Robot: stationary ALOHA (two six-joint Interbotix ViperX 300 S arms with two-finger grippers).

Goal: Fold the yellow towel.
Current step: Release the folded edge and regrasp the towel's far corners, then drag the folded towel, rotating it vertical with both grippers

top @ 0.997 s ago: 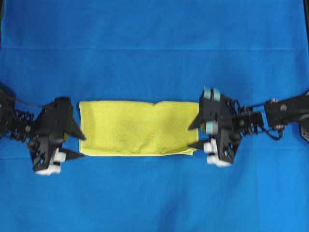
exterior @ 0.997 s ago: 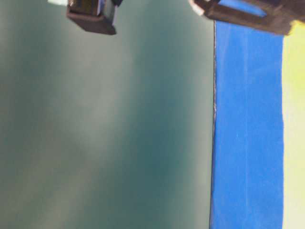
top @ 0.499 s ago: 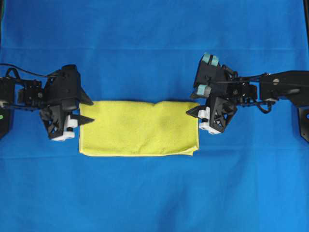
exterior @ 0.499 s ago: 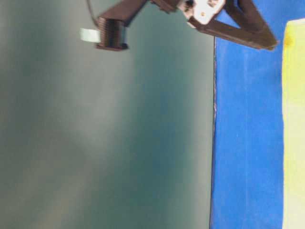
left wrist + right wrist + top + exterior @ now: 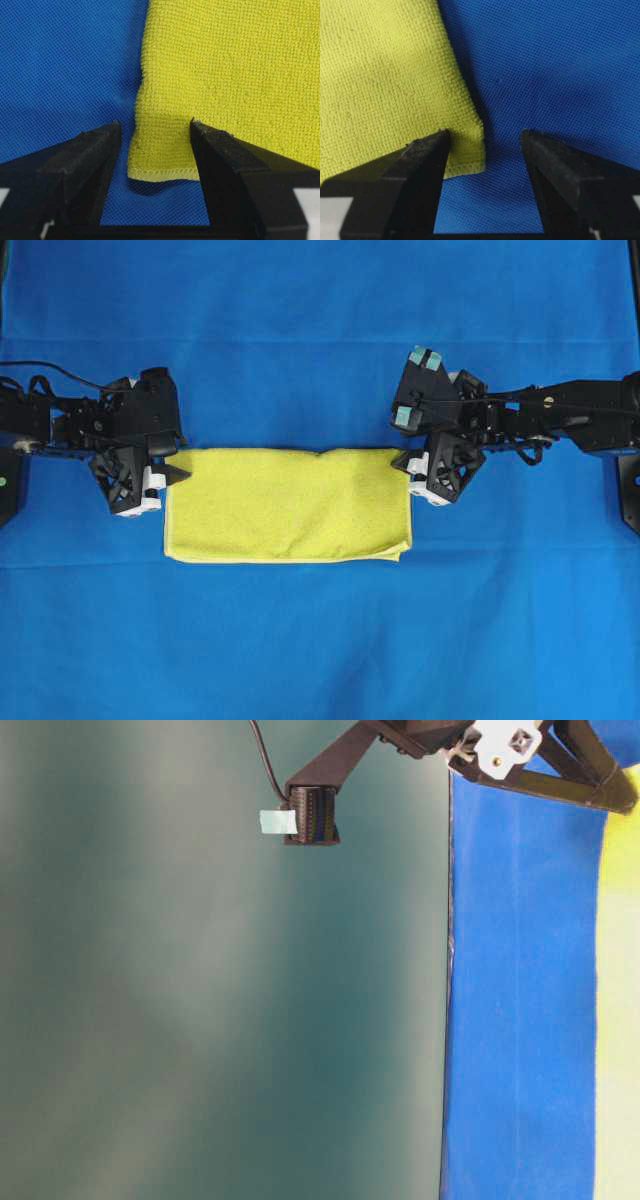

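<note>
The yellow towel (image 5: 288,505) lies flat on the blue cloth as a folded rectangle, long side left to right. My left gripper (image 5: 176,453) is open at the towel's far left corner. In the left wrist view the hemmed corner (image 5: 162,150) lies between the open fingers of the left gripper (image 5: 155,132), untouched. My right gripper (image 5: 402,450) is open at the far right corner. In the right wrist view the towel corner (image 5: 467,150) lies just inside the left finger (image 5: 422,165) of the right gripper (image 5: 485,137), with blue cloth filling the remaining gap.
The large blue cloth (image 5: 320,330) covers the whole table. The table-level view shows the cloth's edge (image 5: 450,1020) against a grey-green backdrop, a strip of towel (image 5: 620,1020) at the right, and an arm part with a teal tape tab (image 5: 280,820) near the top.
Both grippers have moved along the towel's short sides toward the far edge, from the near corners to the far corners. Both stay open. The towel has not moved.
</note>
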